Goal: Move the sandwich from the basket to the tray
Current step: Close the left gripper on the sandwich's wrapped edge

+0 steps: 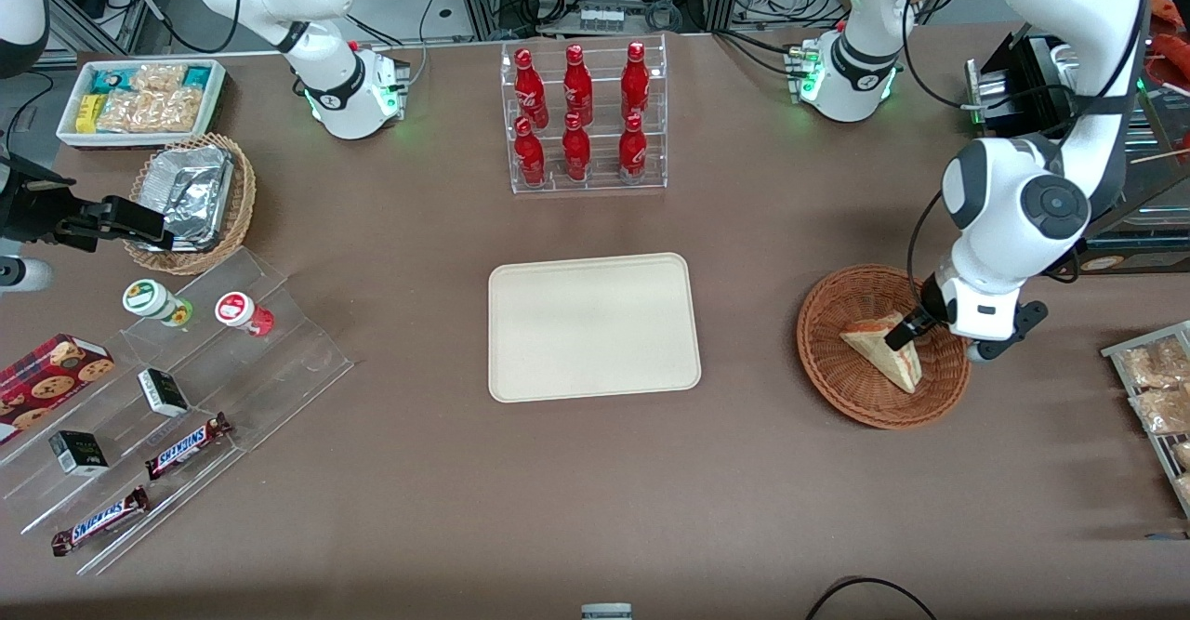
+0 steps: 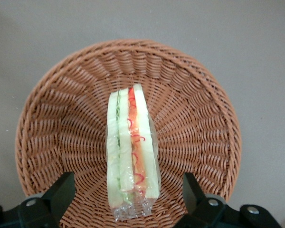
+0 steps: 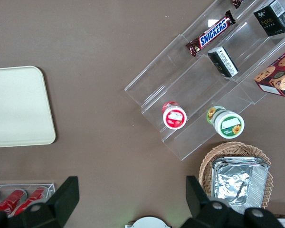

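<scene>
Snickers bars [image 1: 139,481] sit nearest the front camera on a clear stepped display [image 1: 186,397] at the parked arm's end of the bench [image 1: 595,490]. Sandwich [image 1: 883,352] lies in the basket [image 1: 837,369] at the working arm's end, a triangular wedge on its side, long axis running diagonally, narrow tip pointing toward the front camera and away from the tray [image 1: 593,326]. Wrist view: sandwich [image 2: 132,152] is wrapped in clear film, pale bread slices with a green layer and a red-orange layer between, cut edge up, sitting in the middle of the basket [image 2: 194,118] with bare wicker all around. Gripper [image 1: 916,327] is above the basket over the sandwich's wide end; fingers [image 2: 61,192] spread apart, one each side of the wedge, not touching it. Tray is flat, bare, well apart from the basket, open brown bench between them. Bottle rack [image 1: 584,116] stands farther from the camera than the tray.
</scene>
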`<state>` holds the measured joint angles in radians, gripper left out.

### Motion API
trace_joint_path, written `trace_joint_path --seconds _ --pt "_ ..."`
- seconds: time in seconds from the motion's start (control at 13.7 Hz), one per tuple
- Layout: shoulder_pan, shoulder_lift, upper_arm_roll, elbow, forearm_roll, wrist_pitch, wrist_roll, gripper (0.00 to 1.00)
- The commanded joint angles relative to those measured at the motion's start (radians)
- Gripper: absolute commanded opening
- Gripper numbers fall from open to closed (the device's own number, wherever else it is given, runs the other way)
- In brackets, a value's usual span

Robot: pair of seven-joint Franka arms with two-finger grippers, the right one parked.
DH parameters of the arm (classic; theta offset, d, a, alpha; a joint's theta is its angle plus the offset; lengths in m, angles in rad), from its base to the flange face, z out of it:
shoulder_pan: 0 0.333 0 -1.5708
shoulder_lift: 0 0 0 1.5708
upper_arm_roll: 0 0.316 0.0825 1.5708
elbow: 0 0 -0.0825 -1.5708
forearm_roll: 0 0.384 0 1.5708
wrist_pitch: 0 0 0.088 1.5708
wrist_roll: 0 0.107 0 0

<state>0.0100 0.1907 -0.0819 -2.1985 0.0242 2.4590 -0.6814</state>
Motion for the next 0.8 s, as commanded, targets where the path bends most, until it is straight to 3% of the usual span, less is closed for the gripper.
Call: trace_joint_path --seconds 0.0,0.73 --pt "0.002 0.001 -0.012 -0.015 0.014 0.018 -0.026 1.0" --pt "0.002 0.073 -0.013 -0.024 0.014 0.052 -0.032 0.99"
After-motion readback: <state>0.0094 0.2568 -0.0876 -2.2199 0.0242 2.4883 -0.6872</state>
